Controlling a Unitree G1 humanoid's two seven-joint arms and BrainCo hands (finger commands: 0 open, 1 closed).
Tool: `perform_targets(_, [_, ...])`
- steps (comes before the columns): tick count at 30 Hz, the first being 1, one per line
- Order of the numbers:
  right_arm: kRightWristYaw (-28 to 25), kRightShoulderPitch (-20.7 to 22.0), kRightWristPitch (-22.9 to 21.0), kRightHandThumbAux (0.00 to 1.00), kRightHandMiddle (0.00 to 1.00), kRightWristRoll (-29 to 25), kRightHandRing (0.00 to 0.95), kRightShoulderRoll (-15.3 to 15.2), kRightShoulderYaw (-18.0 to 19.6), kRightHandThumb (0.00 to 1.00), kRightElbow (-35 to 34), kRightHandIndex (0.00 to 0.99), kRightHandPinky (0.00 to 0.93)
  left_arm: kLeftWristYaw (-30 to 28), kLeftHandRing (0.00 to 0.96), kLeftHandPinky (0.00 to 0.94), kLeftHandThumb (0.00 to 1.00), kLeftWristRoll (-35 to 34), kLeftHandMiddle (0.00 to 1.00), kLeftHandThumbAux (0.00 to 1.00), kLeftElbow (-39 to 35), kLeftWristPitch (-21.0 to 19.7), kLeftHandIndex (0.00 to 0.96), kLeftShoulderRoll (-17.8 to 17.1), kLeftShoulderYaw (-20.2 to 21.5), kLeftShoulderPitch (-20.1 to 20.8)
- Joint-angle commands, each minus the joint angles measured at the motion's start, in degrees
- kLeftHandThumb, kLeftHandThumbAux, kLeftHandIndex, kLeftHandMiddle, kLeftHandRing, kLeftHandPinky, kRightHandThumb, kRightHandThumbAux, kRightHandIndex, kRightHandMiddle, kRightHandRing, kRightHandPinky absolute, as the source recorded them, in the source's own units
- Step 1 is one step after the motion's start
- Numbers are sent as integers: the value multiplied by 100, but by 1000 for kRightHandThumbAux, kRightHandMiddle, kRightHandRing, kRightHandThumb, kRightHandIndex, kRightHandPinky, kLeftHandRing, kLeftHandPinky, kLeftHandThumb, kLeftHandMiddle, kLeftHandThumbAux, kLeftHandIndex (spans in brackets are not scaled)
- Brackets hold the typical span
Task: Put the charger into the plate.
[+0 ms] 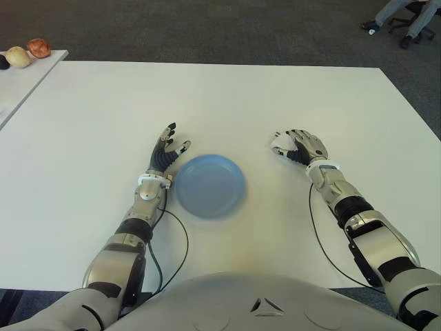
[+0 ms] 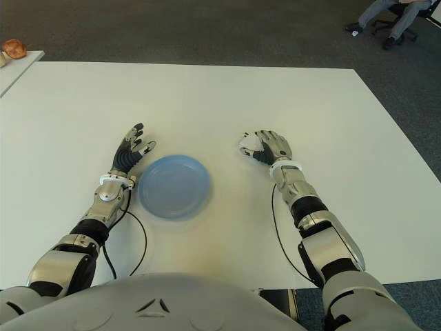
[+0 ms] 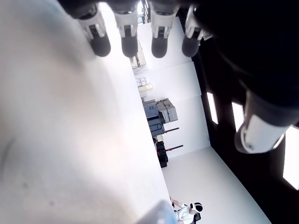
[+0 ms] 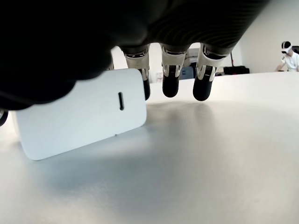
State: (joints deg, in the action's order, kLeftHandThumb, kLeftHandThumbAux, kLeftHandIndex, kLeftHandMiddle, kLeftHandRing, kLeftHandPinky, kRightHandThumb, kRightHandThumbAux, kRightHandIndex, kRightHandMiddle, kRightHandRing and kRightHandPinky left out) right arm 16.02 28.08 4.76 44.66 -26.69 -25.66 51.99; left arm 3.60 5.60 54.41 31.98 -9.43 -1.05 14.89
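White desk (image 1: 227, 96) with its far edge against dark carpet (image 1: 207, 27). Blue plate (image 1: 209, 185) sits empty toward the near edge, roughly centred between the desk's left and right edges. White charger (image 4: 84, 112), a flat block with rounded corners and a small dark slot in its face, stands on the desk surface to the right of the plate and apart from it, not in the plate. Right hand (image 1: 298, 146) is at the charger: in the right wrist view the fingers (image 4: 170, 77) reach out, spread open, behind and beside the block, one fingertip against its upper corner, the others hanging just above the desk beside it; the thumb side is out of view, so a closed grip is not confirmed, and the charger's lower edge looks to be at desk level. In the eye views the charger (image 2: 248, 146) shows only as a white patch between the thumb and the outstretched fingers. Left hand (image 1: 167, 153) shows just beside the plate's left rim, fingers extended and slightly spread, holding nothing; the left wrist view shows four straight fingertips (image 3: 126, 44) and the thumb apart from them. Cables run from both forearms back toward the near edge. Far left, a second white table (image 1: 21, 86) carries a few small rounded objects (image 1: 27, 52). Far right corner of the view: a seated person's legs (image 1: 400, 14) on the carpet.
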Motion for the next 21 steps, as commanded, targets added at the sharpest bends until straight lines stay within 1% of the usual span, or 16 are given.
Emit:
perform_targets(1, [-60,79,-19,126,0,-53,0,56,-44,288,135,0,0,-187,2,21,0,137,2,576,407,-581,0,53,-139,-390])
perform_targets(10, [-66,108,22,130,0,-89,0,70,-81,298,280,0,0,-215,1,11,0,123,4,575,400,-679,0,33,-141,-393])
perform_targets(21, [-306,147,127,132,0,-138,0,39,-154,279,339,0,0,-202,0,18,0,153,1,565,398,-575,0,26,-162,-402])
